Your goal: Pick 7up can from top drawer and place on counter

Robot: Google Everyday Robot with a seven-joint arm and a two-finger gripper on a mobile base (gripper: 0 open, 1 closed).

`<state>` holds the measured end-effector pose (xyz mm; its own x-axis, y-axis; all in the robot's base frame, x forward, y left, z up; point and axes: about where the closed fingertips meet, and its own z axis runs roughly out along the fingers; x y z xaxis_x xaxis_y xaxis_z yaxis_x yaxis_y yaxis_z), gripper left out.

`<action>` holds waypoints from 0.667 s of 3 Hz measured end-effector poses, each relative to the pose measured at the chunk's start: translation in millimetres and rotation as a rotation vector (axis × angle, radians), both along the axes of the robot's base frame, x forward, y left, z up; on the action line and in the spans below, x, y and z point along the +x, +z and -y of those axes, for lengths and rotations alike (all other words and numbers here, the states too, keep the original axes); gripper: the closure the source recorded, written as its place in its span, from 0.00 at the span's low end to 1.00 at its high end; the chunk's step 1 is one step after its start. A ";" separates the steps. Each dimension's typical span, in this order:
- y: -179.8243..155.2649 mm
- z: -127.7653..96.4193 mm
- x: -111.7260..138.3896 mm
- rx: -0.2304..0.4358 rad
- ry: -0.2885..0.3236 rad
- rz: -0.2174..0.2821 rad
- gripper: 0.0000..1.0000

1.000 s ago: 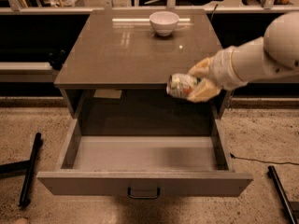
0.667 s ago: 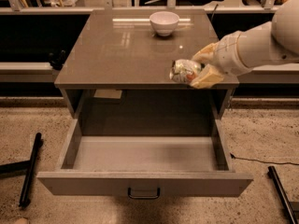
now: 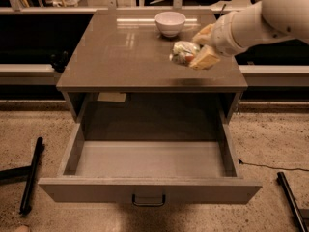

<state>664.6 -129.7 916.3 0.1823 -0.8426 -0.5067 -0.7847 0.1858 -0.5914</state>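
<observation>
My gripper (image 3: 197,47) comes in from the upper right on a white arm and is shut on the 7up can (image 3: 183,51), a small silvery dented can with a green band and a red mark. The can lies tilted on its side in the fingers, held above the right part of the counter (image 3: 120,57); its shadow falls near the counter's front edge. The top drawer (image 3: 149,187) stands pulled fully open below, its inside bare, with a small dark handle on the front panel.
A white bowl (image 3: 170,22) stands at the back of the counter, just behind and left of the can. Dark metal legs lie on the speckled floor at the lower left (image 3: 30,175) and lower right (image 3: 291,199). A cable runs on the floor at right.
My gripper has lifted the can from beside the drawer opening up and back, over the counter top. The drawer and bowl have not moved.
</observation>
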 end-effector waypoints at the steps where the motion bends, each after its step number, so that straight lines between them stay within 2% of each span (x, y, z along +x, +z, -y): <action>1: -6.0 -5.7 39.7 0.014 -0.005 -0.018 1.00; 2: -18.3 -7.2 71.8 0.050 -0.014 -0.061 0.82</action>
<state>736.4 -122.5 898.1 0.1383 -0.8183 -0.5579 -0.8163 0.2248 -0.5321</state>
